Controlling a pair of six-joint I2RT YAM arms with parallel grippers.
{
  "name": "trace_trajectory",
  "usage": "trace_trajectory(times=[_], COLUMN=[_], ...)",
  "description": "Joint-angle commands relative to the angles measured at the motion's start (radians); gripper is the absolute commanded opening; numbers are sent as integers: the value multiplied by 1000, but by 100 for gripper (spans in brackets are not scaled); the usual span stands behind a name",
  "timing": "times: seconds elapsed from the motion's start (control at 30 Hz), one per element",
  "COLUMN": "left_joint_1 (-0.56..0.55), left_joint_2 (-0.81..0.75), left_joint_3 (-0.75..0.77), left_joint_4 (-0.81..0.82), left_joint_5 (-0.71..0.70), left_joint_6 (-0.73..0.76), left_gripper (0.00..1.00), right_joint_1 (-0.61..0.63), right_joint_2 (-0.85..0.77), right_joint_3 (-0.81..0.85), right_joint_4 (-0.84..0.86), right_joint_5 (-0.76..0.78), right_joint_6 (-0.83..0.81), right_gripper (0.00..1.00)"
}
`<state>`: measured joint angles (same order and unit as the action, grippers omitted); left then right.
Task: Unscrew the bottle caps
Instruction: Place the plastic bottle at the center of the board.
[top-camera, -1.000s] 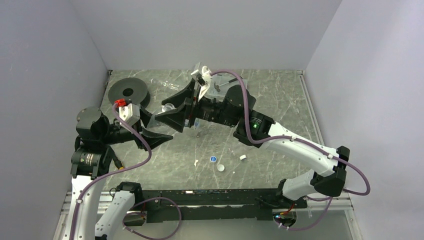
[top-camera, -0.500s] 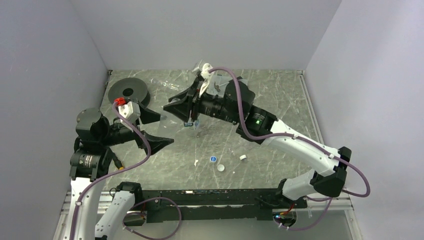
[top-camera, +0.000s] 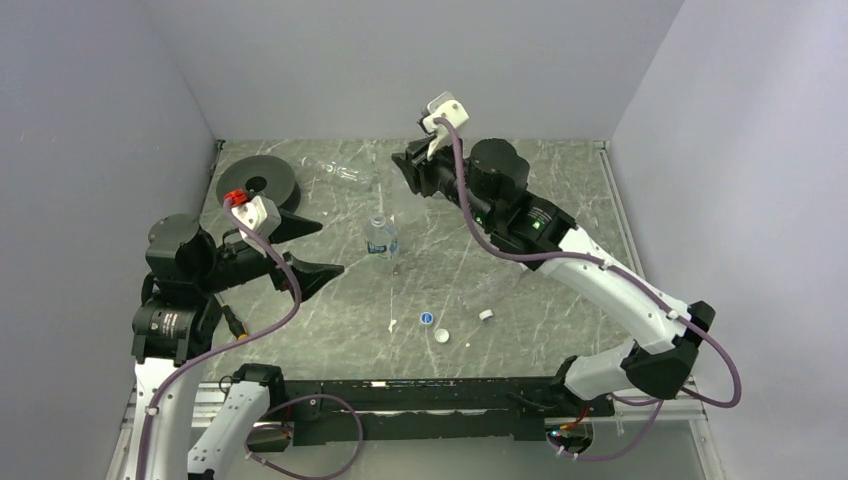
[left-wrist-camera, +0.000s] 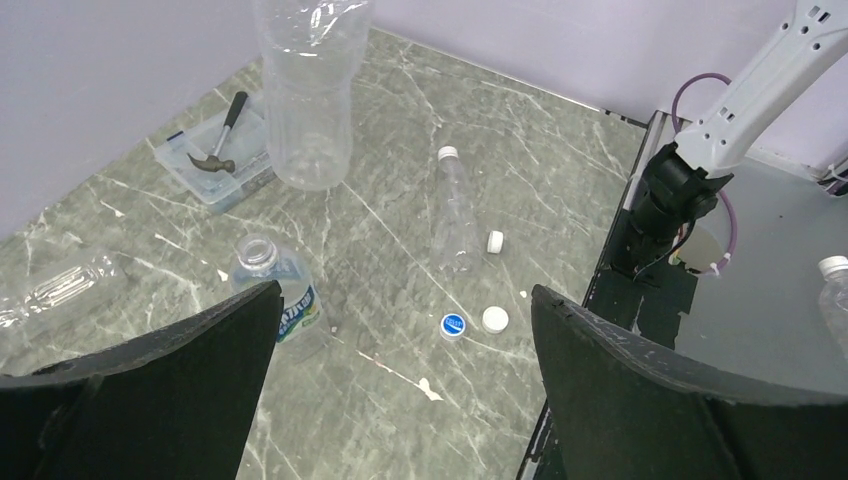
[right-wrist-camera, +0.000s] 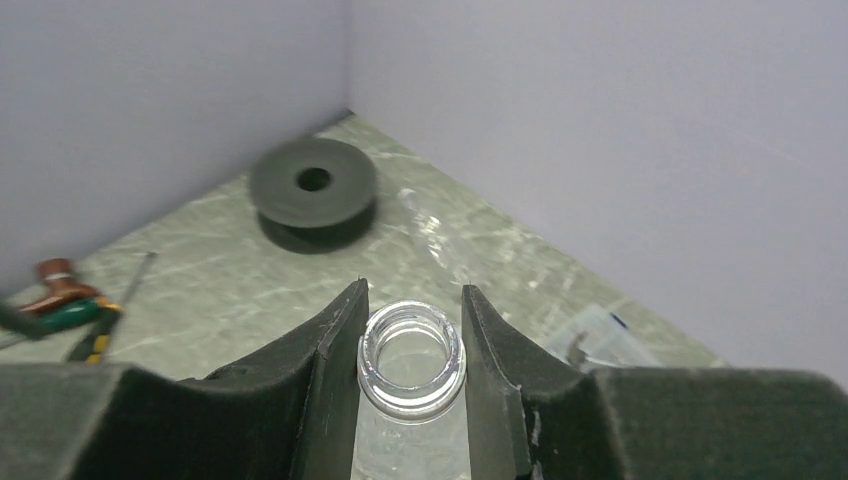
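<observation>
Uncapped clear bottle (right-wrist-camera: 411, 398): neck pinched in your right end effector (right-wrist-camera: 413, 330). Short labelled bottle (left-wrist-camera: 283, 300), also capless, stands on the table (left-wrist-camera: 560, 180) ahead of your left end effector (left-wrist-camera: 405, 292), which is wide and empty. Loose caps (left-wrist-camera: 495, 319) lie just beyond.

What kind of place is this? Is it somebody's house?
Probably not a house; it looks like a robot test booth. A left arm and a right arm stand at a marbled table, plain walls box it in, and bottles and loose caps lie about.
</observation>
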<state>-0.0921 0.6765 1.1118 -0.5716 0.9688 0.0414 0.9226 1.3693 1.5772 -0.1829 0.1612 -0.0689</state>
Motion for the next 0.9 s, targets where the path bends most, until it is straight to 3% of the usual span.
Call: trace_trajectory(times=[0.0,0.4,0.87], left_joint_1=[2,2,2], left_joint_2=[28,17,3], left_joint_3=[61,50,35], left_joint_4=[-44,-32,-41], left_joint_5=[-16,-26,-30], left_joint_6=[26,-7,1], left_gripper=[99,99,100], right_joint_1=[-62,-303,-327], right_joint_2=[47,245,399], right_joint_3=[-44,-149,-235], right_joint_4=[71,303,459], right_joint_5=[110,17,54], right_joint_6=[-52,148,224], right_gripper=[4,2,1])
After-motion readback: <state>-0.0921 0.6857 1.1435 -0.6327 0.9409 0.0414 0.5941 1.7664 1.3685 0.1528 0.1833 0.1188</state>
